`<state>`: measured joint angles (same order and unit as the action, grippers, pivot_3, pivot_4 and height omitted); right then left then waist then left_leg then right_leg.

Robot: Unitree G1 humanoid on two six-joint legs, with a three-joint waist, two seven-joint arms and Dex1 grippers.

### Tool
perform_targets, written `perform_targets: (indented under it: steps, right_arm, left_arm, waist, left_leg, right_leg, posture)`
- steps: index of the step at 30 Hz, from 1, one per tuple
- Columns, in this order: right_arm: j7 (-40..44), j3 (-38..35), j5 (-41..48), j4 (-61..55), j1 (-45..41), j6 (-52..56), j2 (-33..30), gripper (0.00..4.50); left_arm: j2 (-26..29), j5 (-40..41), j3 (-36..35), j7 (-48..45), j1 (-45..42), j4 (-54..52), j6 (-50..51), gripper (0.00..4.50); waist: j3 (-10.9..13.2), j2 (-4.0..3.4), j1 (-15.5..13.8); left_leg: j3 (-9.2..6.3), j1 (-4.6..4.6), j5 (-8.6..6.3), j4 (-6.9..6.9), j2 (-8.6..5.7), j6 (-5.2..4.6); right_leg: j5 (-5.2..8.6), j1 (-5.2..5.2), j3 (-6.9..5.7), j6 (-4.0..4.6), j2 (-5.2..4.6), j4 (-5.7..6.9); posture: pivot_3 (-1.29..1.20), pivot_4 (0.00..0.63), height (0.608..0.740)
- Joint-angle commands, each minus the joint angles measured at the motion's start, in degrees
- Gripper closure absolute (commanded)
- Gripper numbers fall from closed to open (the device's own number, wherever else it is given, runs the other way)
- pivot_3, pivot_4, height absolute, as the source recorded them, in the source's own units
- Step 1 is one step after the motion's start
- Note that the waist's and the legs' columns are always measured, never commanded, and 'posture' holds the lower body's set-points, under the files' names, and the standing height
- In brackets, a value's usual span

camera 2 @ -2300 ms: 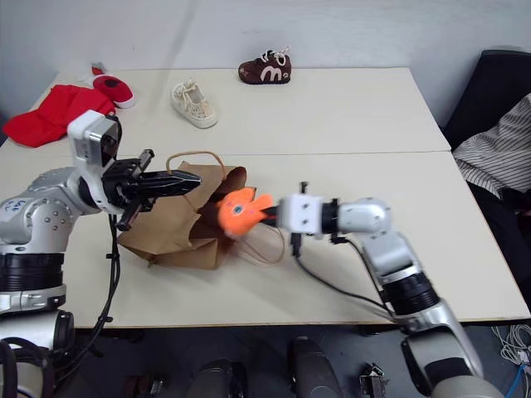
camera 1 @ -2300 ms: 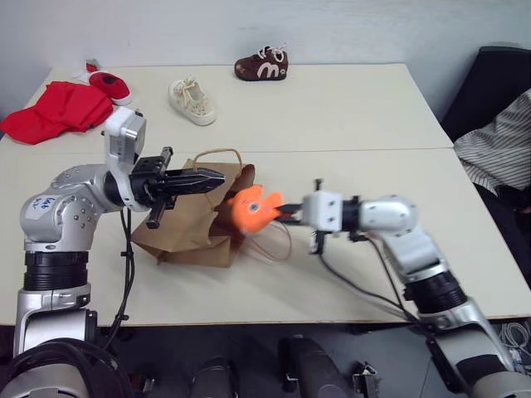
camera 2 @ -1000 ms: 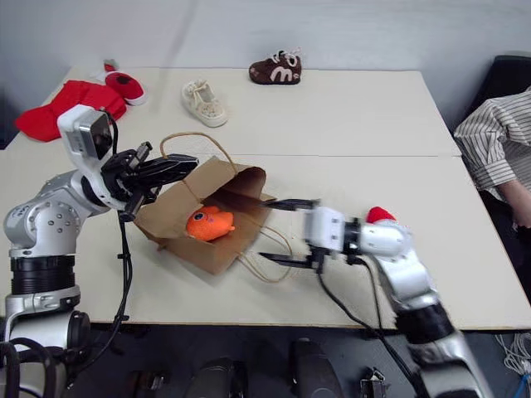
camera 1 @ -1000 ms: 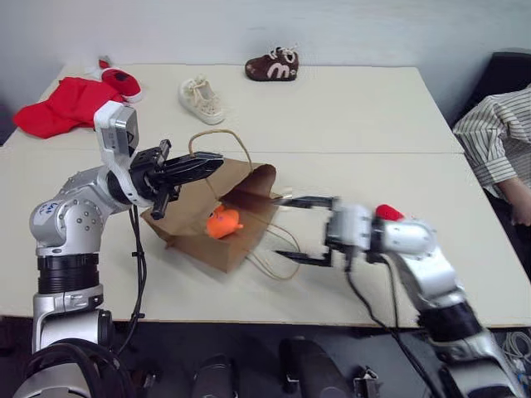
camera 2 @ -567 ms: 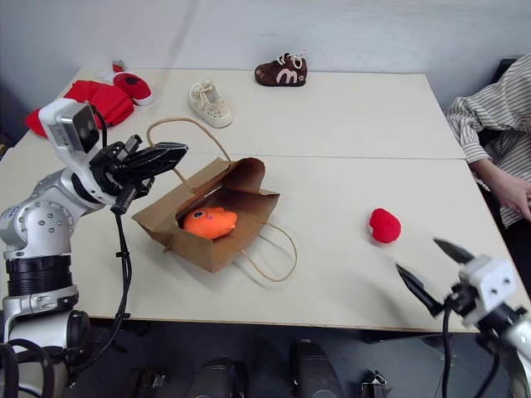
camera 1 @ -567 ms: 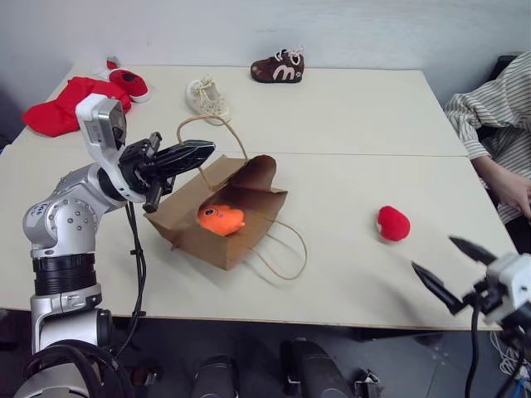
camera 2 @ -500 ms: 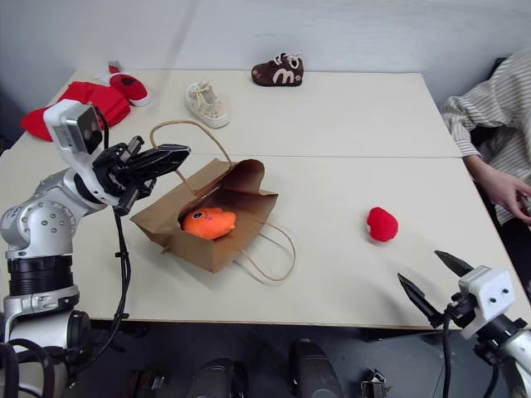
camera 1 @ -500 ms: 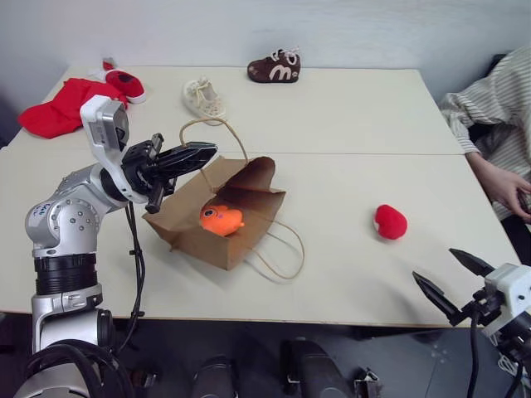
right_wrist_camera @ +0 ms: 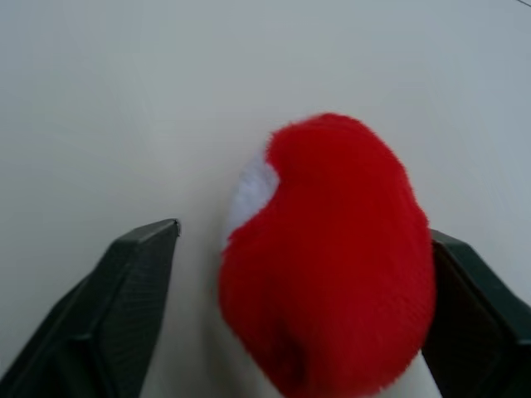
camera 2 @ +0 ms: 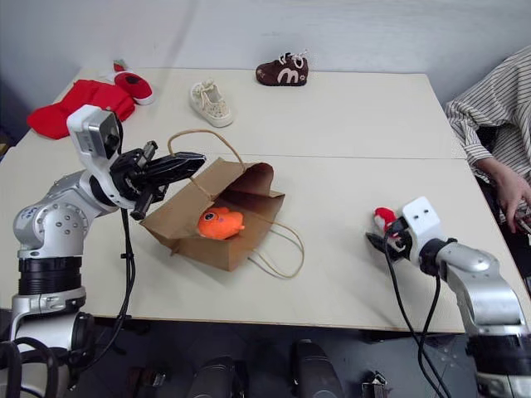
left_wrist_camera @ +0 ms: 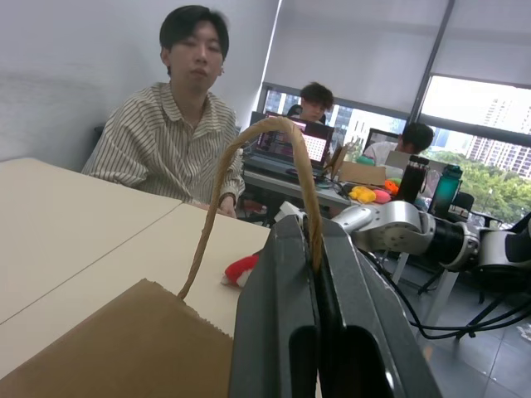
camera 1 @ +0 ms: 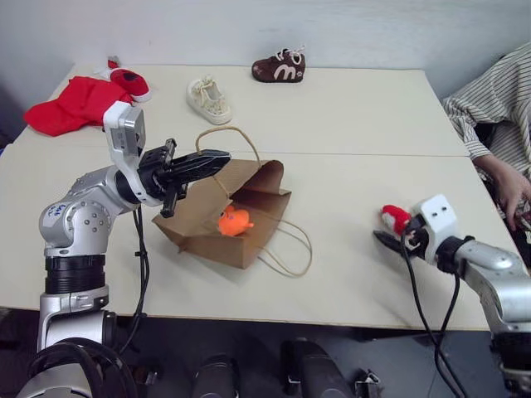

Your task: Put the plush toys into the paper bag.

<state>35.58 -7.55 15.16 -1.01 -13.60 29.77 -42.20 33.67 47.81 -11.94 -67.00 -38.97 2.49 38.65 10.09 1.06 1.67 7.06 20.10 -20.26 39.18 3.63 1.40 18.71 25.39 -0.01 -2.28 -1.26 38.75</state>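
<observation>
On the worktop [camera 1: 348,124]: a paper bag, two plush toys, three small shoes and a red cloth.
Paper bag [camera 1: 207,228]: lies left of centre, mouth open towards the right.
Left jaws [camera 1: 217,157]: closed on the paper bag's upper cord handle [left_wrist_camera: 249,153], holding it up.
Orange plush toy [camera 2: 220,222]: inside the bag's mouth.
Red plush toy [right_wrist_camera: 332,257]: on the worktop, well right of the bag.
Right jaws [camera 2: 380,239]: parted, one finger [right_wrist_camera: 116,298] either side of the red toy.
</observation>
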Motion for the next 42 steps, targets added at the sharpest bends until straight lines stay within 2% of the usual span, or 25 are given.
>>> perform_targets:
  steps: [1, 4, 6, 8, 9, 12, 15, 19, 24, 26, 29, 32, 36, 40, 42]
  right_arm:
    - [0.8, -0.5, -0.3, 0.2, -0.8, -2.1, 0.4, 1.87]
    - [5.8, -1.0, 2.0, -2.2, -0.4, -8.1, 0.7, 2.90]
    - [9.0, -1.0, 3.8, -4.6, -0.2, -11.0, 1.2, 3.42]
    - [11.8, 1.2, 7.8, -11.0, -0.8, -7.6, 2.0, 3.95]
    - [12.1, 2.4, 9.8, -13.9, -1.3, -4.4, 2.5, 4.06]
    - [8.8, 10.2, 14.8, -22.3, -6.7, 8.4, 7.5, 4.13]
    - [3.3, 15.7, 12.3, -21.0, -13.7, 13.4, 14.2, 4.13]
    - [0.8, 23.4, 8.0, -12.9, -21.6, 14.1, 22.2, 4.14]
    - [-8.8, 23.2, 1.0, 3.4, -29.0, 9.0, 33.5, 4.14]
    - [-9.6, 24.6, -2.3, 9.1, -30.9, 6.2, 34.7, 3.42]
    - [-9.0, 25.0, -3.3, 11.2, -31.4, 5.5, 36.6, 2.44]
    - [-7.7, 24.6, -2.9, 7.2, -30.2, 7.1, 36.3, 1.37]
    - [1.9, 20.4, 4.7, -2.8, -27.7, 11.3, 30.2, 0.04]
    - [10.5, 14.0, 15.8, -9.3, -25.1, 22.7, 21.1, 0.04]
    - [17.6, 12.1, 20.5, -11.9, -21.9, 24.3, 15.0, 0.04]
  left_arm:
    - [1.0, 1.0, -1.3, 0.4, 0.4, -2.7, 0.0, 4.50]
    - [1.2, 1.3, -1.3, 0.5, 0.5, -3.1, 0.4, 4.50]
    - [1.2, 1.4, -1.3, 0.6, 0.6, -3.2, 0.5, 4.50]
    - [1.2, 1.6, -1.3, 0.6, 0.4, -3.3, 0.8, 4.50]
    - [1.2, 1.7, -1.3, 0.5, 0.3, -3.2, 0.9, 4.50]
    - [0.8, 2.3, -1.1, 0.3, -0.2, -3.3, 1.5, 4.50]
    - [0.7, 3.0, -0.7, -0.1, -0.7, -3.5, 2.5, 4.50]
    - [0.6, 3.6, 0.5, -1.0, -0.7, -4.3, 3.8, 4.50]
    - [-0.3, 4.0, 1.0, -0.9, -1.0, -4.6, 4.3, 4.50]
    - [-0.5, 4.3, 1.1, -0.9, -1.0, -4.8, 4.5, 4.50]
    - [-0.8, 4.3, 0.6, -0.4, -0.5, -5.2, 4.3, 4.50]
    - [-1.2, 4.6, -0.5, 0.6, -0.2, -5.3, 4.0, 4.50]
    - [-1.0, 4.8, -1.7, 1.4, 0.5, -5.3, 3.8, 4.50]
    - [-1.1, 5.7, -3.2, 2.5, 1.1, -5.5, 3.8, 4.50]
    - [-1.1, 5.6, -3.3, 2.5, 1.5, -5.4, 3.5, 4.50]
  waist:
    - [0.0, 0.00, 0.0]
    - [0.0, 0.00, 0.0]
    - [0.0, 0.00, 0.0]
    - [0.0, -0.01, 0.1]
    - [0.0, -0.02, 0.1]
    - [0.0, -0.01, 0.6]
    - [0.0, -0.01, 0.8]
    - [0.0, 0.02, 0.3]
    - [0.0, 0.06, 0.5]
    - [0.0, 0.07, 0.5]
    - [0.0, 0.08, 0.6]
    - [0.0, 0.08, 1.4]
    - [0.0, 0.08, 1.6]
    - [0.0, 0.08, 1.4]
    - [0.0, 0.08, 1.0]
  left_leg:
    - [-0.01, 0.00, 0.00, 0.00, 0.01, 0.00]
    - [0.00, 0.02, 0.00, -0.01, 0.01, 0.00]
    - [-0.01, 0.02, 0.00, -0.01, 0.01, 0.00]
    - [-0.02, 0.03, 0.00, -0.01, 0.02, 0.00]
    - [-0.02, 0.02, 0.00, -0.02, 0.03, 0.01]
    - [-0.03, 0.01, 0.02, -0.02, 0.12, 0.04]
    - [-0.08, 0.03, 0.02, 0.00, 0.10, 0.06]
    - [-0.13, 0.16, 0.02, 0.03, 0.03, 0.03]
    - [-0.17, 0.19, 0.02, 0.05, 0.00, -0.01]
    - [-0.18, 0.23, 0.03, 0.04, 0.00, -0.02]
    - [-0.19, 0.24, 0.02, 0.03, 0.00, -0.03]
    - [-0.21, 0.26, 0.02, -0.01, 0.02, -0.03]
    - [-0.27, 0.27, 0.02, -0.04, 0.04, -0.03]
    - [-0.31, 0.29, 0.01, -0.04, 0.03, -0.04]
    - [-0.38, 0.29, 0.00, -0.03, 0.02, -0.06]
  right_leg:
    - [0.00, 0.00, 0.00, 0.00, 0.01, 0.01]
    - [0.00, 0.01, 0.00, 0.00, 0.01, 0.00]
    - [0.00, 0.02, -0.01, -0.01, 0.01, 0.00]
    - [0.00, 0.02, -0.02, -0.01, 0.03, 0.00]
    - [0.00, 0.03, -0.02, -0.01, 0.03, 0.01]
    - [0.00, 0.04, -0.02, 0.00, 0.08, 0.04]
    - [0.01, 0.08, -0.04, 0.02, 0.05, 0.10]
    - [0.01, 0.15, -0.19, 0.02, -0.09, 0.04]
    - [0.01, 0.16, -0.29, 0.03, -0.17, 0.06]
    - [0.01, 0.16, -0.32, 0.03, -0.19, 0.07]
    - [0.01, 0.16, -0.34, 0.03, -0.21, 0.08]
    - [0.01, 0.17, -0.36, 0.03, -0.20, 0.17]
    - [0.01, 0.17, -0.41, 0.03, -0.19, 0.17]
    - [0.01, 0.14, -0.44, 0.03, -0.22, 0.12]
    - [0.01, 0.09, -0.52, 0.03, -0.24, -0.10]
  posture:
    - [0.00, 0.150, 0.740]
    - [0.00, 0.150, 0.740]
    - [0.00, 0.150, 0.740]
    - [0.00, 0.150, 0.740]
    - [0.00, 0.150, 0.740]
    - [0.00, 0.150, 0.740]
    - [0.00, 0.150, 0.740]
    - [0.00, 0.150, 0.740]
    - [0.00, 0.150, 0.740]
    - [0.00, 0.150, 0.740]
    - [0.00, 0.150, 0.740]
    - [0.00, 0.150, 0.740]
    - [0.00, 0.150, 0.740]
    - [0.00, 0.150, 0.740]
    - [0.00, 0.150, 0.740]
